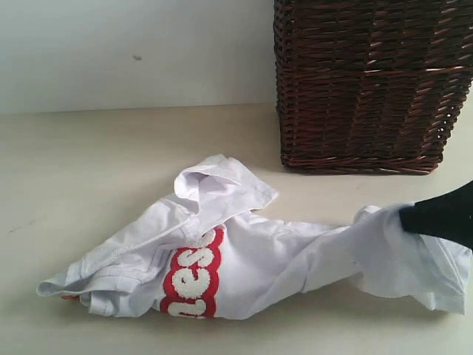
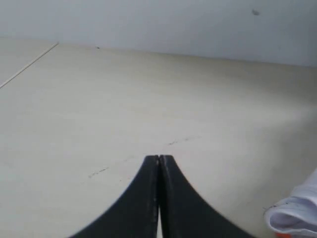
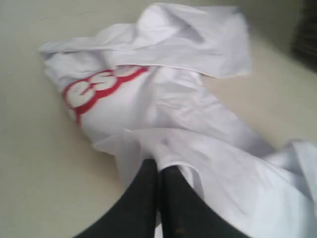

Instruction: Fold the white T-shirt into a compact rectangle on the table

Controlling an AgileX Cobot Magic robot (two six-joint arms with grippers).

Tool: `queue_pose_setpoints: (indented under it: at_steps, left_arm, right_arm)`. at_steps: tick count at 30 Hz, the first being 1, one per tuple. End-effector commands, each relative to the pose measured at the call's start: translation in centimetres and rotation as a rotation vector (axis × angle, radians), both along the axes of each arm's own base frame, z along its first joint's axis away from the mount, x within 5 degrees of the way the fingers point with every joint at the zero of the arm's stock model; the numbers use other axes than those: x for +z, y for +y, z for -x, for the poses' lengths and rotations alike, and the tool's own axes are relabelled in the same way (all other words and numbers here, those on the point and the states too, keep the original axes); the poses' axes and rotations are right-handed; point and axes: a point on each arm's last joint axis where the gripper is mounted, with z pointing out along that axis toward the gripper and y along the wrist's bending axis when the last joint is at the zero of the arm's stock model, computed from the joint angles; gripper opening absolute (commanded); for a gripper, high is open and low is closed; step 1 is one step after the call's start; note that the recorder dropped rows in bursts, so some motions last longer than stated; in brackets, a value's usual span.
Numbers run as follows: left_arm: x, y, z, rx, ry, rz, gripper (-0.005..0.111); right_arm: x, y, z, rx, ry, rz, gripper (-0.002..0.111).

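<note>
My right pincer (image 3: 159,167) pinches the crumpled white T-shirt (image 1: 251,259); my left pincer (image 2: 159,158), closed and empty, hovers over the tabletop (image 2: 148,89).

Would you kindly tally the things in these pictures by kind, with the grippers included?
white T-shirt: 1
wicker basket: 1
table: 1
grippers: 2 (left gripper, right gripper)
Total: 5

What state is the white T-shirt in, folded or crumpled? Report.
Crumpled, not folded: the white T-shirt lies bunched on the table, one end pinched by the right gripper.
</note>
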Motion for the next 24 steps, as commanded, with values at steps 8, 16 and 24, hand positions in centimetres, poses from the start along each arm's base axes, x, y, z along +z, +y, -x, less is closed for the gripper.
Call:
queue_pose_setpoints:
  at_steps: [8, 16, 24]
  left_arm:
    - [0.0, 0.0, 0.0, 0.004, -0.011, 0.001, 0.0]
    - [0.0, 0.0, 0.0, 0.004, -0.011, 0.001, 0.0]
    - [0.0, 0.0, 0.0, 0.004, -0.011, 0.001, 0.0]
  right_arm:
    - [-5.7, -3.0, 0.4, -0.061, 0.407, 0.327, 0.0]
    - [-9.0, -4.3, 2.2, 0.174, 0.653, 0.484, 0.0]
    - [-9.6, -4.5, 2.2, 0.197, 0.68, 0.492, 0.005]
